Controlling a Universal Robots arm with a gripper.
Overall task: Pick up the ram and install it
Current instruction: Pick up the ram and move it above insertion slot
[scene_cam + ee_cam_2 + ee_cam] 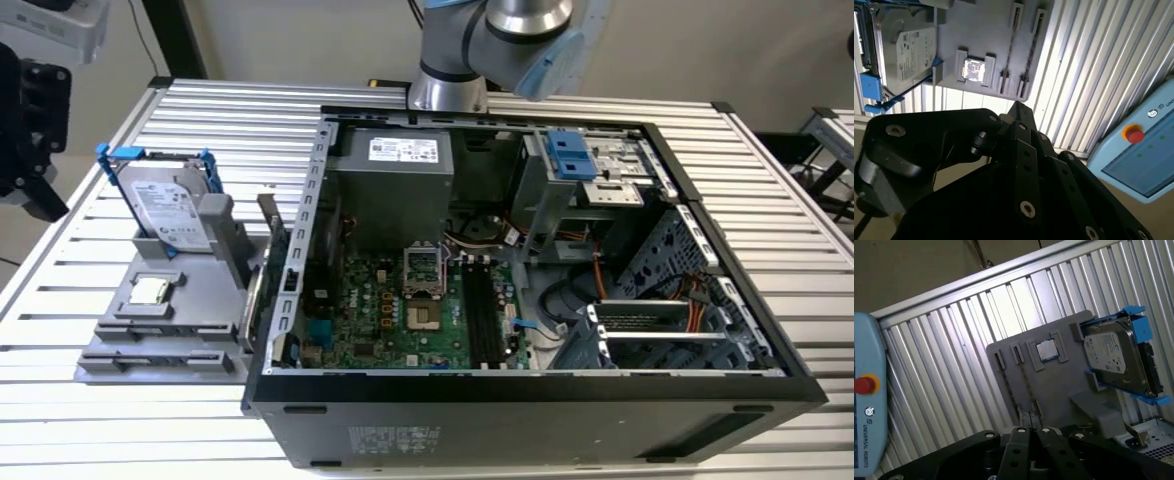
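Gripper [1032, 430] [1016, 106]: fingers look drawn together in both wrist views, nothing between them, touching nothing. It hangs off to the side of the grey fixture tray [1064, 390], well above it.

Ram [1024, 383]: reads as a thin dark strip on edge in the tray slot next to the CPU pocket. It's seen edge-on, so I can't make out more. Not installed yet. The black memory slots [485, 315] on the motherboard [387, 310] are inside the open PC case [534, 395].

Around it:
- The square silver CPU chip [1047, 350] [147, 290] lies flat in its pocket, between the ram slots and the drive.
- The hard drive in its blue bracket [1116, 360] [167, 205] stands tilted at the tray's far end, the tallest thing on the tray.
- The tray sits on the slatted aluminium table [80, 420], just beside the case wall on the exterior view's left.
- The teach pendant [1139, 160] with its red button [1134, 134] lies near the table edge, well apart from the tray.
- The arm [494, 40] rises behind the case.
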